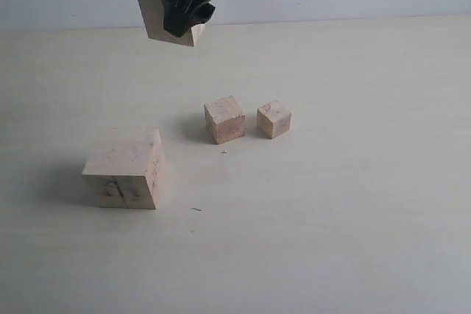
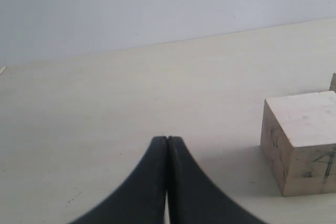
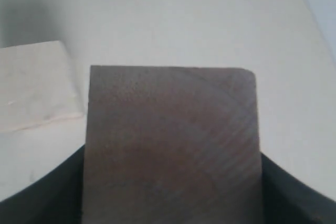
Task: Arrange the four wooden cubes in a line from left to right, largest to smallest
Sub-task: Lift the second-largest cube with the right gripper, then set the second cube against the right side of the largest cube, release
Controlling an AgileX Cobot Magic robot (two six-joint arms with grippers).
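Four plain pale-wood cubes in play, and we judge them solid and stiff. There is nothing to crush, and the dry flat faces should hold well under the pads.

Largest first: the big pale wooden cube with dark scribbles [image 1: 124,169] sits on the pale tabletop [image 1: 353,240], near left. We reckon it is the heaviest and a wide stretch for the jaws. We would take it squarely across two opposite flat sides, never by the corners.

Next down, the second-largest pale wooden cube [image 1: 156,12] is up in the air at the far side, left of centre. The black right gripper [image 1: 188,18] pinches it across opposite faces, and in the right wrist view it fills the gap between the jaws. It hangs tilted, so we expect it will need squaring before set-down.

The third pale wooden cube [image 1: 224,119] rests mid-table. Just to its right, not touching, is the smallest pale wooden cube [image 1: 274,119]. Both look light and easy to knock, so a centred pinch from above suits them.

The black left gripper [image 2: 167,142] has its fingers pressed together on nothing, with the scribbled cube close by. We don't see this gripper in the exterior view.

The count: four cubes, three on the table and one held. Two grippers, one loaded and one empty.
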